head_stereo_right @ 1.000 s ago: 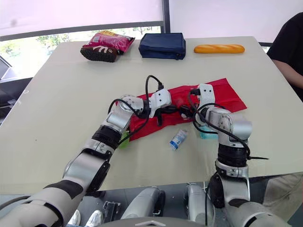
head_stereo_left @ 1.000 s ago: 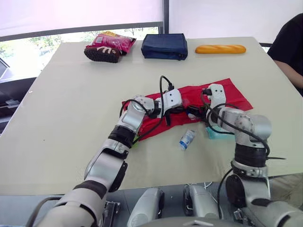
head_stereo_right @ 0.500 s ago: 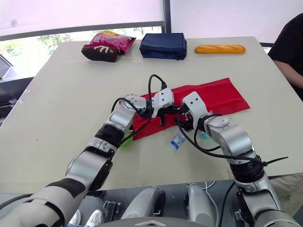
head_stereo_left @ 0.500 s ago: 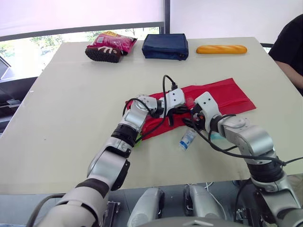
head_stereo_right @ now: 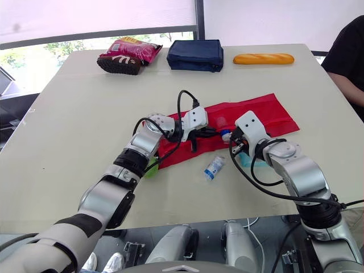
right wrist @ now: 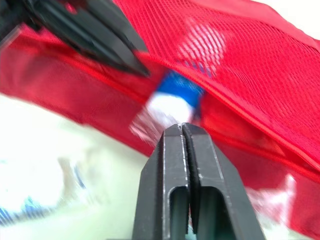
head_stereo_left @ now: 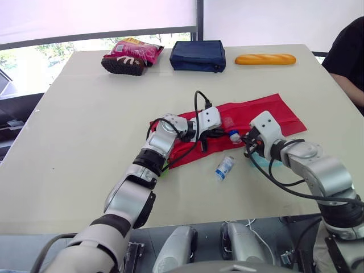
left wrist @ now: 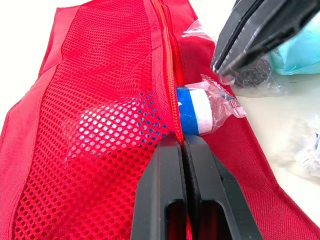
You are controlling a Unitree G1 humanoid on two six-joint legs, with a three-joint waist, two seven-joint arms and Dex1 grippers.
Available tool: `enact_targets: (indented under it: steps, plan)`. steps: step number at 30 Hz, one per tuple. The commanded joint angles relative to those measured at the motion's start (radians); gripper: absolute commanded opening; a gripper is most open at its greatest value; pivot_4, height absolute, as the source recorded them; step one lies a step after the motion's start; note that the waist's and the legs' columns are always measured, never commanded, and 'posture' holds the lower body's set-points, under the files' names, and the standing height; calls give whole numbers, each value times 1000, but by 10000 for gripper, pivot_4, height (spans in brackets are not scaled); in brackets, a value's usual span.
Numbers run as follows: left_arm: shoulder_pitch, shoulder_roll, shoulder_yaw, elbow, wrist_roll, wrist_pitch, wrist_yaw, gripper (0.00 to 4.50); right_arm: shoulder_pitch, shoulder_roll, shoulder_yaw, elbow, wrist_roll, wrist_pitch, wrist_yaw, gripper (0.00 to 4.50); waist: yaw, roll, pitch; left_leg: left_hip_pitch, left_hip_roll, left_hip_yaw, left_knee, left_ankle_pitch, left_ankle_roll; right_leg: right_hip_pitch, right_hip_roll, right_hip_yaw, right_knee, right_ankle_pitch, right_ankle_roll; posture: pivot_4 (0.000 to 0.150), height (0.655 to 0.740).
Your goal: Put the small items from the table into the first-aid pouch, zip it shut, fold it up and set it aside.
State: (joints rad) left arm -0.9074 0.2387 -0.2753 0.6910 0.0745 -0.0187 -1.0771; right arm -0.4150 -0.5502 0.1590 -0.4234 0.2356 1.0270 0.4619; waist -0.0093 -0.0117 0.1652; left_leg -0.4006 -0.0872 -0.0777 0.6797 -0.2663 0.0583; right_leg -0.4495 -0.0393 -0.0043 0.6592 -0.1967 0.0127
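Observation:
The red first-aid pouch (head_stereo_left: 267, 111) lies flat mid-table with its mesh side (left wrist: 100, 125) up. My left gripper (head_stereo_left: 219, 133) is shut on the zipper edge (left wrist: 172, 100) at the pouch's mouth. A blue-and-white roll in clear wrap (left wrist: 197, 107) sticks half out of that mouth. My right gripper (head_stereo_left: 248, 147) is shut just to the right, its tips (left wrist: 220, 67) by the wrapper; whether it pinches the wrap I cannot tell. A small blue-white packet (head_stereo_left: 224, 168) lies on the table in front of the pouch. A teal packet (head_stereo_right: 245, 159) sits under my right wrist.
Along the far edge lie a pink snack bag (head_stereo_left: 132, 55), a navy bag (head_stereo_left: 198, 55) and a bread loaf (head_stereo_left: 265, 58). A person (head_stereo_left: 347, 57) sits at the table's right. A small green thing (head_stereo_right: 151, 169) lies by my left forearm.
My right gripper has pulled back to the right from the pouch's mouth and gone from open to shut. The wrapped roll now lies at the mouth. My left gripper keeps its hold.

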Motion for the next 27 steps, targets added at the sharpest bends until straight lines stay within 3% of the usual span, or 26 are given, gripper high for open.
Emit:
enact_targets:
  steps: [1,16,27]
  plan:
    - [-32,-4,12,-7,-23,-23,-11,0,-5,0,-3,1,-13,-50,1,430,0,0,0,0,0,0,0,0,0,0,0,0,0,0,0,1500,7395]
    - [-26,-12,7,-24,-28,-22,-35,0,-120,114,117,229,-112,-219,12,430,0,0,0,0,0,0,0,0,0,0,0,0,0,0,0,1500,7395]
    - [-9,-13,0,-49,-33,-14,-45,0,-173,182,123,377,-165,-391,24,430,-1,0,0,0,0,0,0,0,0,0,0,0,0,0,0,1500,7395]
